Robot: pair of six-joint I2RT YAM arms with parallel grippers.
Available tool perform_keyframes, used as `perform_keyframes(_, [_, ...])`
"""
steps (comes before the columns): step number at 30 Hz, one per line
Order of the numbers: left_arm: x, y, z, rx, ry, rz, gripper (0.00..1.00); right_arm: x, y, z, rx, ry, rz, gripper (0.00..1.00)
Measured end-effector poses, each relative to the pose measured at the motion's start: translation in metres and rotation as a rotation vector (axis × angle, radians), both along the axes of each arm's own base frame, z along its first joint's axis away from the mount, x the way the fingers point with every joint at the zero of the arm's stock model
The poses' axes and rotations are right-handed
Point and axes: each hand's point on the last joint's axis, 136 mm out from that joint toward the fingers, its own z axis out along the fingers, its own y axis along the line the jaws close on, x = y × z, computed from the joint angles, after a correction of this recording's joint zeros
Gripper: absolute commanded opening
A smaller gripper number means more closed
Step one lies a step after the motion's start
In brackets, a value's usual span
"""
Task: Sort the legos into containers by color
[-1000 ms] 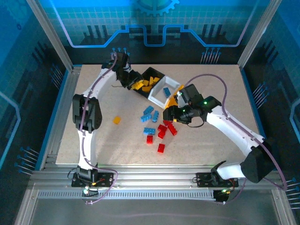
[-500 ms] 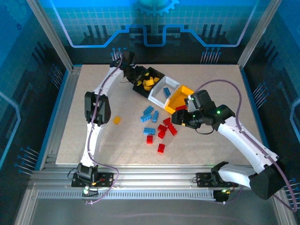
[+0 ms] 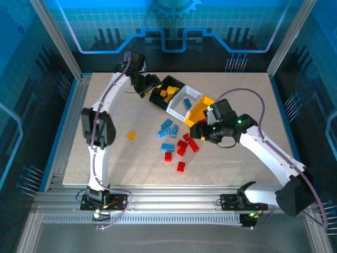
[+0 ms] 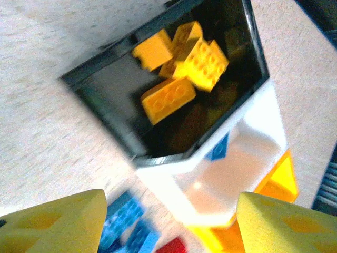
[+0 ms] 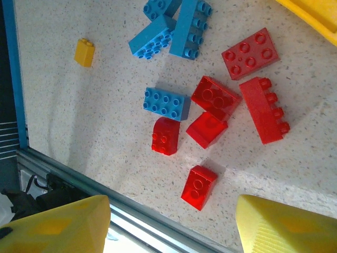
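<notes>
Three joined containers lie in a slanted row: a black bin (image 3: 169,93) (image 4: 100,89) holding several yellow legos (image 4: 181,60), a white bin (image 3: 188,100) (image 4: 247,158) with one blue lego (image 4: 218,150), and a yellow-orange bin (image 3: 204,109) (image 4: 276,182). My left gripper (image 3: 147,87) (image 4: 171,226) hovers open and holds nothing at the black bin's far-left side. Loose on the table are red legos (image 3: 181,147) (image 5: 216,97), blue legos (image 3: 168,129) (image 5: 166,104) and one yellow lego (image 3: 131,135) (image 5: 84,51). My right gripper (image 3: 196,130) (image 5: 171,226) hangs open above the red ones, nothing between its fingers.
The metal rail (image 5: 105,211) of the table's near edge runs close under my right gripper's view. A corner of the yellow-orange bin (image 5: 310,10) lies just beyond the red legos. Bare tabletop (image 3: 247,100) stretches right of the bins.
My left gripper has opened and drawn back from over the black bin toward the far left. My right gripper swung right past the red legos, then came part way back.
</notes>
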Motion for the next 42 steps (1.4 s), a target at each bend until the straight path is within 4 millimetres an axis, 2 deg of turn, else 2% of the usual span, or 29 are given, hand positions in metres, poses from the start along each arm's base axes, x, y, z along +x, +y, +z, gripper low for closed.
perform_keyframes(2, [-0.037, 0.014, 0.010, 0.077, 0.003, -0.030, 0.69, 0.006, 0.006, -0.001, 0.007, 0.006, 0.011, 0.66])
perform_keyframes(4, [-0.077, 0.028, 0.007, 0.135, 0.036, -0.041, 0.71, 0.013, 0.012, -0.001, 0.013, 0.006, 0.026, 0.66])
perform_keyframes(6, [-0.124, 0.044, -0.013, 0.178, 0.110, -0.037, 0.72, 0.020, 0.022, 0.000, 0.022, 0.008, 0.047, 0.65])
perform_keyframes(9, [-0.176, 0.065, -0.055, 0.221, 0.241, -0.017, 0.72, 0.026, 0.036, 0.000, 0.030, 0.006, 0.085, 0.65])
perform_keyframes(11, [-0.197, 0.074, -0.079, 0.252, 0.319, -0.012, 0.72, 0.027, 0.046, -0.001, 0.036, 0.010, 0.112, 0.66])
perform_keyframes(13, [-0.208, 0.080, -0.094, 0.282, 0.364, -0.018, 0.72, 0.026, 0.054, -0.002, 0.038, 0.012, 0.138, 0.65])
perform_keyframes(18, [-0.204, 0.085, -0.105, 0.316, 0.367, -0.036, 0.72, 0.021, 0.061, -0.003, 0.041, 0.016, 0.168, 0.66])
perform_keyframes(27, [-0.188, 0.086, -0.142, 0.371, 0.398, -0.150, 0.71, 0.020, 0.060, -0.003, 0.039, 0.012, 0.172, 0.66])
perform_keyframes(34, [-0.160, 0.095, -0.150, 0.445, 0.359, -0.234, 0.71, 0.013, 0.054, -0.002, 0.035, 0.012, 0.170, 0.66])
perform_keyframes(42, [-0.150, 0.106, -0.169, 0.471, 0.373, -0.263, 0.70, 0.009, 0.051, 0.001, 0.027, 0.014, 0.166, 0.66])
